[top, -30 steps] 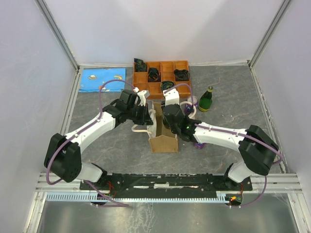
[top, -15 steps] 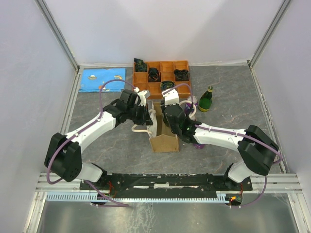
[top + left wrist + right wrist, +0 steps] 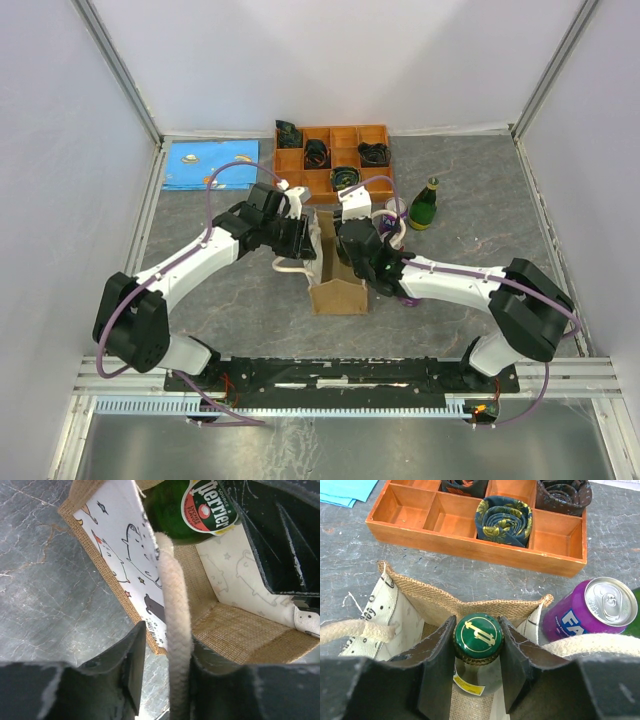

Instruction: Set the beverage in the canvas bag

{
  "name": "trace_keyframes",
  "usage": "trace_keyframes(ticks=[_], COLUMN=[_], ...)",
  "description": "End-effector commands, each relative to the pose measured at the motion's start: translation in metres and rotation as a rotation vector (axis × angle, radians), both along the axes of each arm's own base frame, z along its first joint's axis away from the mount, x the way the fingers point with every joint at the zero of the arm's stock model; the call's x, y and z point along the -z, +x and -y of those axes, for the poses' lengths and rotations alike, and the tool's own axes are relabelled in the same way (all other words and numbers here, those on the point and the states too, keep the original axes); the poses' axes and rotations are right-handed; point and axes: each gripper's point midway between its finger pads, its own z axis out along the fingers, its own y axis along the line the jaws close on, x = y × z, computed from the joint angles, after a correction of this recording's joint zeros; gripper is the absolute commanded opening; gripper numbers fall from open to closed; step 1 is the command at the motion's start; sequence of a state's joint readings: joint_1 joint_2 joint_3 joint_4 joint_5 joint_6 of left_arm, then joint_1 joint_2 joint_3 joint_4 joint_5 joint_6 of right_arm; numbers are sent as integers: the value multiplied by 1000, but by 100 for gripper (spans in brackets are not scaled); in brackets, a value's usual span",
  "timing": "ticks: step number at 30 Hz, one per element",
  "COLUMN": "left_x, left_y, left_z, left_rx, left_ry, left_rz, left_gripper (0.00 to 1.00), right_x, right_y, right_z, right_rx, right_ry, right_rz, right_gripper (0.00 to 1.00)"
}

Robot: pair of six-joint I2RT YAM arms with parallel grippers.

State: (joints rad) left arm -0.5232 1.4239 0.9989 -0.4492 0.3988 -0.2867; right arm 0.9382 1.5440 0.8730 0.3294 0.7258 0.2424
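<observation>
The canvas bag (image 3: 337,290) stands open mid-table, with tan burlap walls (image 3: 470,602) and a printed white lining (image 3: 125,545). The beverage, a green Perrier bottle (image 3: 210,502), is upright inside the bag's mouth. My right gripper (image 3: 477,630) is shut on its green cap (image 3: 477,636), reaching in from the bag's right (image 3: 352,250). My left gripper (image 3: 167,645) is at the bag's left rim (image 3: 305,238) and stands open. A cream rope handle (image 3: 175,605) runs between its fingers, resting on the right finger with a gap to the left one.
An orange compartment tray (image 3: 335,160) with rolled ties sits behind the bag. A purple can (image 3: 590,610) stands just right of the bag, and a second green bottle (image 3: 424,205) is further right. A blue sheet (image 3: 210,165) lies at the back left.
My left jaws have parted and let go their pinch on the rope handle. My right gripper, still holding the bottle, has stayed in place over the bag.
</observation>
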Motion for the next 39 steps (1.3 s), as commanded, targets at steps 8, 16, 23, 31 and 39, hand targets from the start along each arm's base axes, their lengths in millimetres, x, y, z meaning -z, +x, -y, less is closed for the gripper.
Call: trace_keyframes(ticks=[8,16,23,31,39], left_x=[-18,-25,-36,-33,-29], left_y=[8,14,22,20,18], left_z=[8,11,13,10,8], left_rx=[43,32,14,7,6], left_ry=[-13,-29,-36,-28,-24], left_rz=[32,43,75,72,68], left_gripper=[68,74,79,79,79], right_x=[-55,-109,-164,-158,-109], right_y=[1,4,23,59,76], right_z=[0,-1,32,128,178], right_rx=[15,16,165,398,491], right_ry=[90,133,108,116,71], right_rz=[29,88,135,-140,-331], right_gripper=[62,66,72,70,71])
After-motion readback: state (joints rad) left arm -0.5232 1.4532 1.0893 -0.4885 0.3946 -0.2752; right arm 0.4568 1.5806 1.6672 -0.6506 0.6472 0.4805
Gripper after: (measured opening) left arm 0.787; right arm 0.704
